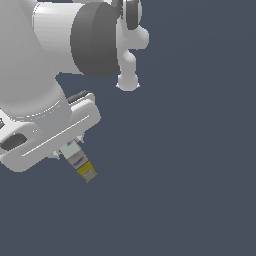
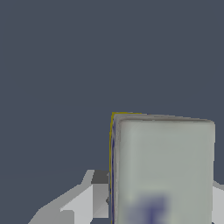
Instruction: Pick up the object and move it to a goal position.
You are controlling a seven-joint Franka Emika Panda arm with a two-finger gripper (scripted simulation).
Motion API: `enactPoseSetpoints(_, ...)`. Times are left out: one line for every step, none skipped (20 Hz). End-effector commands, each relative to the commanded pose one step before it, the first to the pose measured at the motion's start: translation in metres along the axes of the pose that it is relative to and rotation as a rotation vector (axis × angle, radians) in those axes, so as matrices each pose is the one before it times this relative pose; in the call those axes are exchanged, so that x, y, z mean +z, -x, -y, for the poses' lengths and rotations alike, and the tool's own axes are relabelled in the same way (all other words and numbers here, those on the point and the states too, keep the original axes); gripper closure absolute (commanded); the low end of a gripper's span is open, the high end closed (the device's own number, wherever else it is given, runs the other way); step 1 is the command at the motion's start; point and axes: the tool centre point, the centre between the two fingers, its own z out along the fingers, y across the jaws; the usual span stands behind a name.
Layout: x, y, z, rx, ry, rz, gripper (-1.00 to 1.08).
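Note:
The object is a small pale grey-white carton [image 1: 80, 162] with a blue mark and a yellow end. It sticks out below my white gripper [image 1: 70, 150] at the exterior view's lower left, yellow end pointing away from the hand. In the wrist view the carton [image 2: 164, 168] fills the frame's lower right close to the camera, with a thin yellow edge on its far side and a blurred blue mark near the hand. A gripper finger [image 2: 94, 199] presses one of its sides; the gripper [image 2: 157, 205] is shut on it. The other finger barely shows.
The arm's large white and dark grey links [image 1: 75, 35] fill the exterior view's upper left. Everything else is a plain dark blue-grey background [image 1: 190, 175]. No goal marker shows.

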Motion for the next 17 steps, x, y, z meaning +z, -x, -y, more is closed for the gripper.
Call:
enactPoseSetpoints(-0.00561,0.00187,-0.00484,-0.00053,-0.00012,0.00002,1.08)
enactPoseSetpoints(-0.0016,0.00055,-0.00151,0.0,0.0,0.0,1.08)
enactPoseSetpoints(-0.00141,0.00047,-0.00133,0.0,0.0,0.0,1.08)
enactPoseSetpoints(-0.00123,0.00041,-0.00117,0.0,0.0,0.0,1.08)
enactPoseSetpoints(-0.00107,0.00034,-0.00103,0.0,0.0,0.0,1.08)
enactPoseSetpoints(-0.00093,0.00029,-0.0009,0.0,0.0,0.0,1.08)
enactPoseSetpoints(-0.0008,0.00024,-0.00078,0.0,0.0,0.0,1.08)
enactPoseSetpoints(-0.00068,0.0002,-0.00067,0.0,0.0,0.0,1.08)
enactPoseSetpoints(-0.00058,0.00016,-0.00057,0.0,0.0,0.0,1.08)
enactPoseSetpoints(-0.00048,0.00013,-0.00048,0.0,0.0,0.0,1.08)
enactPoseSetpoints(-0.0004,0.00011,-0.0004,0.0,0.0,0.0,1.08)
enactPoseSetpoints(-0.00032,0.00008,-0.00033,0.0,0.0,0.0,1.08)
enactPoseSetpoints(-0.00026,0.00006,-0.00026,0.0,0.0,0.0,1.08)
enactPoseSetpoints(-0.00019,0.00005,-0.0002,0.0,0.0,0.0,1.08)
enactPoseSetpoints(-0.00013,0.00003,-0.00014,0.0,0.0,0.0,1.08)
enactPoseSetpoints(-0.00008,0.00002,-0.00008,0.0,0.0,0.0,1.08)
enactPoseSetpoints(-0.00003,0.00001,-0.00003,0.0,0.0,0.0,1.08)
